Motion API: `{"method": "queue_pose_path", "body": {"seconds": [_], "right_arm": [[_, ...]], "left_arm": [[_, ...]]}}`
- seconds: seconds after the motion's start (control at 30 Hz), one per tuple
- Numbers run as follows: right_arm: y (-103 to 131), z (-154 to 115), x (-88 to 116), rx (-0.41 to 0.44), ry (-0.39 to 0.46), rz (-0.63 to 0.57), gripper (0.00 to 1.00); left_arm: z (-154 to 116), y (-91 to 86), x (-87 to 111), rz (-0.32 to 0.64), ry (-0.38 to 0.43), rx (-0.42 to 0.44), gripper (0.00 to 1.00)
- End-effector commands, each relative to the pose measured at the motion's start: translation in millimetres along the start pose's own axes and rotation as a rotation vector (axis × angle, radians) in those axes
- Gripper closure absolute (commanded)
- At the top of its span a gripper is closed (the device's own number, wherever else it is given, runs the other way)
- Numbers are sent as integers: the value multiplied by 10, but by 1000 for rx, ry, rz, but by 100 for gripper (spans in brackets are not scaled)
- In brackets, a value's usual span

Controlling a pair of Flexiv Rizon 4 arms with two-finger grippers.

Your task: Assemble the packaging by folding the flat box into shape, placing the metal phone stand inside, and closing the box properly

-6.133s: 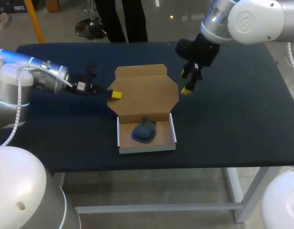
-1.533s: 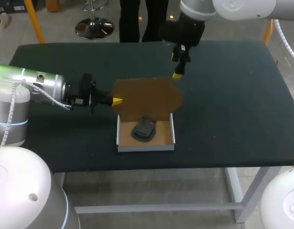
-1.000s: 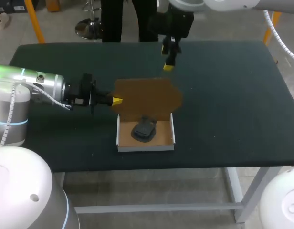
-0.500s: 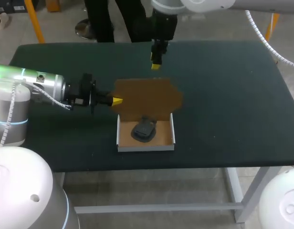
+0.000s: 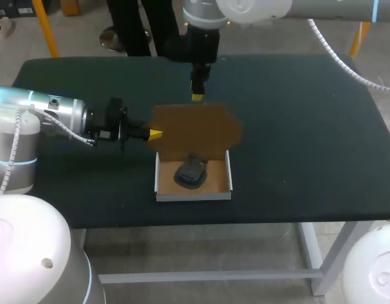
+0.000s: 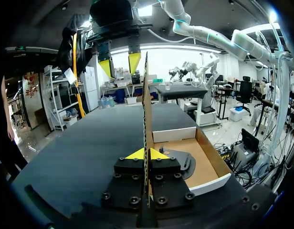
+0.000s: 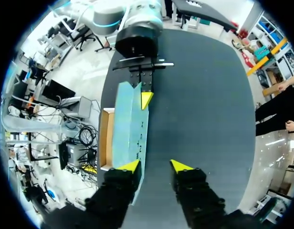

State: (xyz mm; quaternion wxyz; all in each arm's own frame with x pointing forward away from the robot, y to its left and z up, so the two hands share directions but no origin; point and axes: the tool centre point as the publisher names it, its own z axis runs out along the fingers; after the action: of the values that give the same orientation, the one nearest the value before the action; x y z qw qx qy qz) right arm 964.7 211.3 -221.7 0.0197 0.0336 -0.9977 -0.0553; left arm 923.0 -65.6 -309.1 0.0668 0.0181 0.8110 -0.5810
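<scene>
Left arm [image 5: 50,116]: comes in low from the table's left side, its wrist pointing toward the middle.
Left gripper [image 6: 146,153]: closed down to a narrow gap, with the lid's side edge pinched between its two yellow tips. Cardboard rises straight up from between the fingers.
Lid [image 5: 195,130]: a brown cardboard flap standing upright. Its near side edge is held in the left gripper and its top edge lies just beside one finger of the right gripper.
Box [image 5: 194,196]: an open white tray with a brown floor. It lies ahead of the left gripper and to one side of it, joined to the foot of the lid.
Phone stand [image 5: 190,173]: a dark object lying on the floor of the box, on the side of the lid away from the right gripper.
Right gripper [image 7: 155,165]: fingers spread apart and holding nothing. One tip sits at the lid's top edge and the other is over bare table [image 5: 296,126].
Right arm [image 5: 245,9]: reaches in from the right, past the middle, with its wrist pointing down above the lid.
</scene>
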Motion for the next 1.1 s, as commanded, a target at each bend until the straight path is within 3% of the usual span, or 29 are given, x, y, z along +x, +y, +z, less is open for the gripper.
{"method": "queue_pose_path", "body": {"seconds": [0.03, 0.57, 1.1], "right_arm": [[61, 4, 38, 14, 4, -5, 57], [98, 63, 377, 28, -13, -20, 58], [42, 159, 527, 35, -20, -5, 56]], "left_arm": [[1, 1, 4, 1, -1, 2, 100], [1, 1, 4, 1, -1, 2, 100], [1, 1, 4, 1, -1, 2, 100]]}}
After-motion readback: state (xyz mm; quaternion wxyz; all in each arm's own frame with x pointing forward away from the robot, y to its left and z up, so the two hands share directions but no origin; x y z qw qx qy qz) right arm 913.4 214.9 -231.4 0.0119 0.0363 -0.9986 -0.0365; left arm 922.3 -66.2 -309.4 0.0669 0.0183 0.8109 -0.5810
